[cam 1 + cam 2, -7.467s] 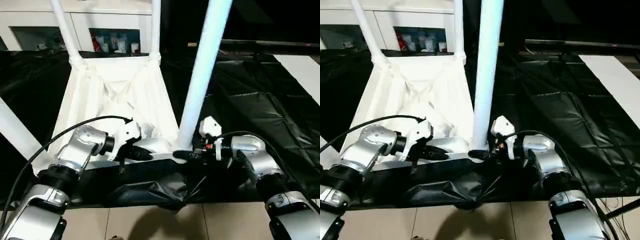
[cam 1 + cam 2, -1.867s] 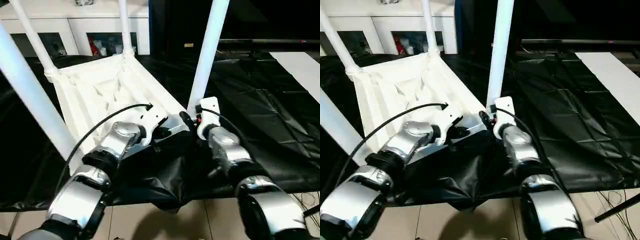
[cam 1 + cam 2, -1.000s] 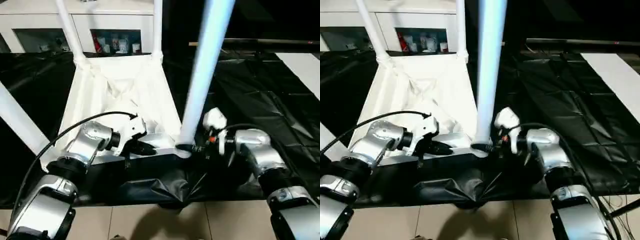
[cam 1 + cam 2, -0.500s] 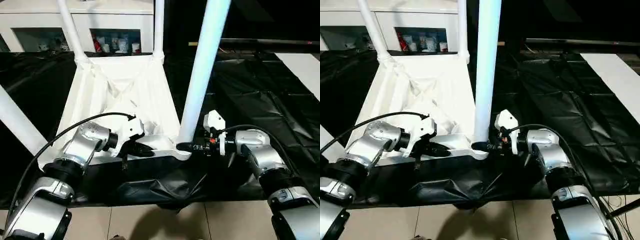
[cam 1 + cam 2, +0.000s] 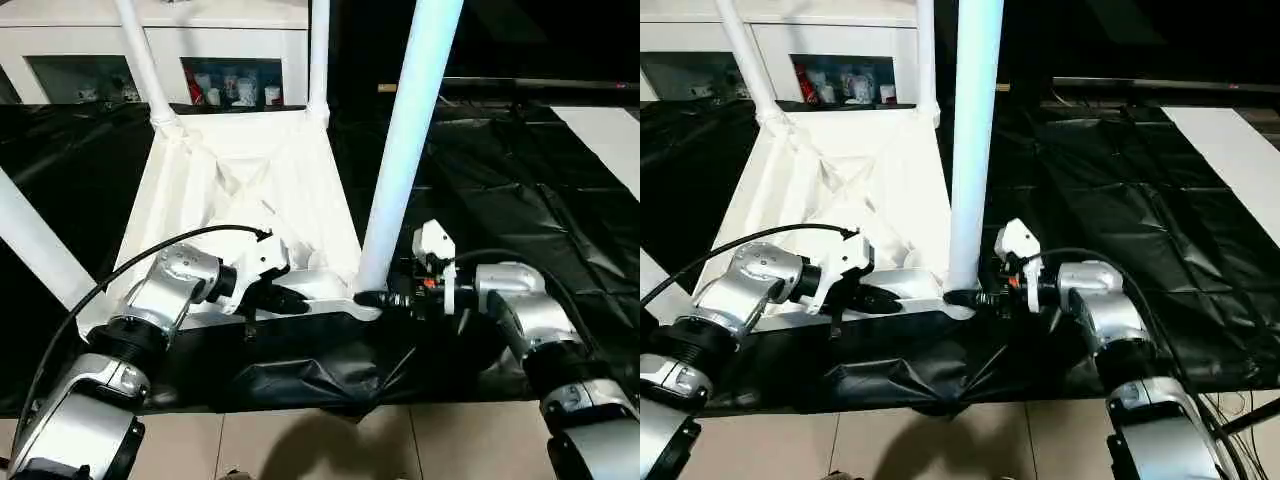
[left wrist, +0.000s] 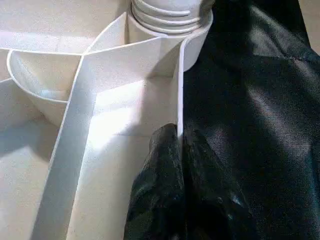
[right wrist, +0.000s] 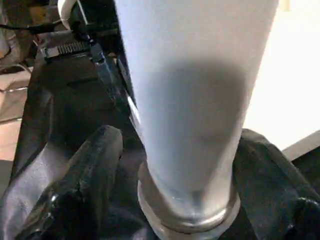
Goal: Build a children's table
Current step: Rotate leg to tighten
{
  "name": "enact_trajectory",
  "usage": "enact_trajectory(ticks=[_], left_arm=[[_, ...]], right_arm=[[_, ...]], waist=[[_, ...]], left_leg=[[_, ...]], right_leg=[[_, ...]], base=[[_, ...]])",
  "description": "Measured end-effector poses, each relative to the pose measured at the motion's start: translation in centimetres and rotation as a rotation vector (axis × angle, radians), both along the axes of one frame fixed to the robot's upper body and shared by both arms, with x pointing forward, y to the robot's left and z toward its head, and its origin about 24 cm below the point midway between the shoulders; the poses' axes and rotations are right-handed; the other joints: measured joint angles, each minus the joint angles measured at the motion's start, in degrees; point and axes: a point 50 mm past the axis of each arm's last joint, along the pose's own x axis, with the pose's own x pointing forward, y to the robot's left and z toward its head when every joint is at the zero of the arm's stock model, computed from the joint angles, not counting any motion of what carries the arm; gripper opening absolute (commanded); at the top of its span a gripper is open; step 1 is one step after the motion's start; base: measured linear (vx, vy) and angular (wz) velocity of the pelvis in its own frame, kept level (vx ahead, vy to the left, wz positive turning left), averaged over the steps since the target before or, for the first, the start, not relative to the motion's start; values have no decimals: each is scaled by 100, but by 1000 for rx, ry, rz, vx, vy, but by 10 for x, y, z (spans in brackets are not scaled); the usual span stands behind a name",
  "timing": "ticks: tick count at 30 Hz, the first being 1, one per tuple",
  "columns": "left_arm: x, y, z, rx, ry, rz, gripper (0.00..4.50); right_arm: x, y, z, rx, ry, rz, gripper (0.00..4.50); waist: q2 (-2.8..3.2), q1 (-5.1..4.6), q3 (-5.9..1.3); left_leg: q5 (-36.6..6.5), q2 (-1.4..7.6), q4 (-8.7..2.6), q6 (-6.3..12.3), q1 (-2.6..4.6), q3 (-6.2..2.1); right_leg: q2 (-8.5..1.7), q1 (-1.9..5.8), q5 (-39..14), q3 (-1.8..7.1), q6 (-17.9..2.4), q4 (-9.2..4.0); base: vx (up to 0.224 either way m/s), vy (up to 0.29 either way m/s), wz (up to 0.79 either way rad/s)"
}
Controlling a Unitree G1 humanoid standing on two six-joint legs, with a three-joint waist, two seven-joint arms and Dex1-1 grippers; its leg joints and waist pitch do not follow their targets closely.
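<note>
Tabletop (image 5: 250,190) upside down, rim pinched tight by left tool (image 5: 285,299), kept steady. Leg (image 5: 405,150) at 3 o'clock, base straddled by right tool (image 7: 170,165); grip cannot be told.

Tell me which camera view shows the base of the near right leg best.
The right wrist view: the leg's base appears up close, ringed collar visible, with an end effector finger on either side. The eye views show it small, partly behind the right end effector. The left wrist view shows its ringed end in the corner socket.
</note>
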Motion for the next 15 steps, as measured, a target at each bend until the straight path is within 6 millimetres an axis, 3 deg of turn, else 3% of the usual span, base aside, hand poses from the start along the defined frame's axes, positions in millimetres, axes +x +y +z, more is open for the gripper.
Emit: enact_trajectory(ticks=[15], left_arm=[[0, 1, 0, 2, 1, 2, 0]], right_arm=[[0, 3, -3, -71, -39, 13, 347]], waist=[[-4, -9, -3]], left_leg=[[0, 1, 1, 0, 5, 0]], right_leg=[[1, 1, 0, 1, 0, 5]], base=[[0, 0, 0]])
